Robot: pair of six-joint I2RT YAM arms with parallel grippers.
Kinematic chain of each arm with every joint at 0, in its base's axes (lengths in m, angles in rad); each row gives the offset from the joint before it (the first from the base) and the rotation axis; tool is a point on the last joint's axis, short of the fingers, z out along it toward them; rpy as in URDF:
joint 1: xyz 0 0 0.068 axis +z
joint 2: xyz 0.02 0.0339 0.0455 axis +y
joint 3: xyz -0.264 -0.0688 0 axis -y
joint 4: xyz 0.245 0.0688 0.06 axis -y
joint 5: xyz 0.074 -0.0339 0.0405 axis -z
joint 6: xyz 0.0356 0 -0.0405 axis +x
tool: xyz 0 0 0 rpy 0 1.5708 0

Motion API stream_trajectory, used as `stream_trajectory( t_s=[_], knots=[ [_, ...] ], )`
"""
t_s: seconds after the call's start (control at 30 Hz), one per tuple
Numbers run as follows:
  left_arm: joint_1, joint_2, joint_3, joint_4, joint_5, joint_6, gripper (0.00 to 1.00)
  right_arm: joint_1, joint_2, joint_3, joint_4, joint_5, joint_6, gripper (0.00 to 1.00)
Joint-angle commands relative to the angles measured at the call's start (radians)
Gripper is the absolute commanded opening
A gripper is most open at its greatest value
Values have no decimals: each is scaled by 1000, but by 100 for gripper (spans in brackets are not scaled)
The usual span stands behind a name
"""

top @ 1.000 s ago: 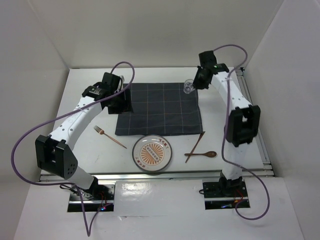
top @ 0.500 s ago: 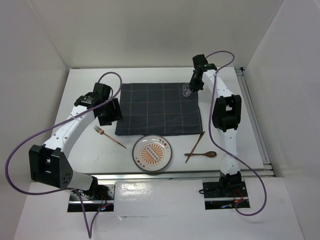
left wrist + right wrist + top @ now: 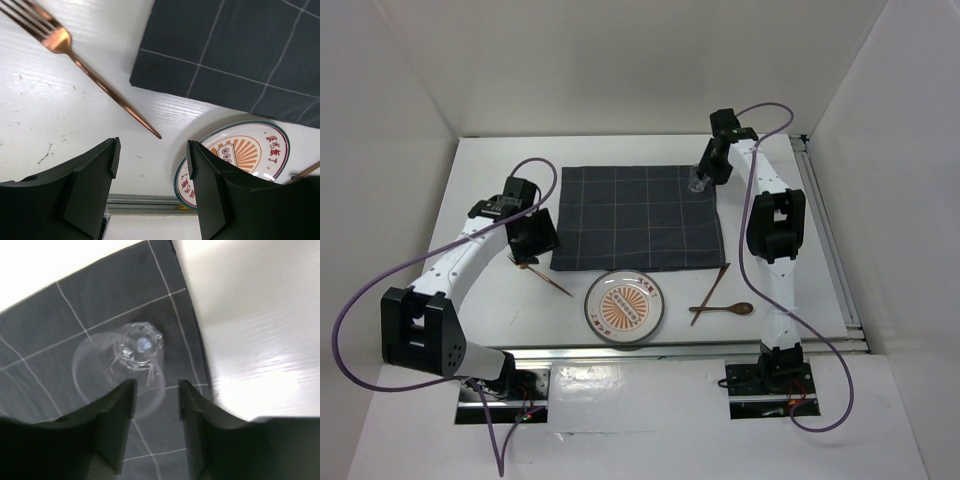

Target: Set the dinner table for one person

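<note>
The white dinner table [image 3: 485, 185] carries a dark checked mat [image 3: 638, 217]. A clear glass [image 3: 697, 182] stands on the mat's far right corner. My right gripper [image 3: 706, 172] hovers over it, open. In the right wrist view the glass [image 3: 136, 347] stands upright on the mat [image 3: 60, 330], and the near part of its rim lies between the spread fingers of the right gripper [image 3: 156, 390]. My left gripper [image 3: 532, 243] is open above the copper fork [image 3: 560, 285]. The fork [image 3: 75, 52] lies ahead of the left gripper [image 3: 152, 150], which holds nothing.
A round patterned plate [image 3: 625, 307] sits near the front edge, below the mat, and shows as the plate [image 3: 235, 160] in the left wrist view. Brown chopsticks [image 3: 712, 292] and a wooden spoon [image 3: 728, 309] lie to its right. A metal rail [image 3: 828, 240] runs along the table's right side.
My right gripper has opened and let go of the glass, which now stands on the mat. My left gripper has moved toward the near edge, over the fork's head.
</note>
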Motion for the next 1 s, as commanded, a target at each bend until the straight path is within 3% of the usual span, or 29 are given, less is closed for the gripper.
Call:
stream_trajectory(
  t_s=[0.0,0.13,0.47,0.8,0.93,0.97],
  knots=[
    [37,5,-12,3,-38,-42,73,-7,-14,6,45,-32,-23,73],
    [101,31,-36,3,-39,-61,74,-7,-77,6,34,-32,-32,100],
    [186,143,-75,109,-30,-105,75,-7,-413,-155,59,-20,-61,100],
    [167,263,-113,173,-36,-275,68,-7,-740,-540,122,35,-80,100],
    [167,324,-122,184,-70,-322,57,-7,-787,-612,103,55,-80,100],
    [167,337,-122,184,-94,-335,51,-7,-809,-624,94,64,-80,100]
  ],
)
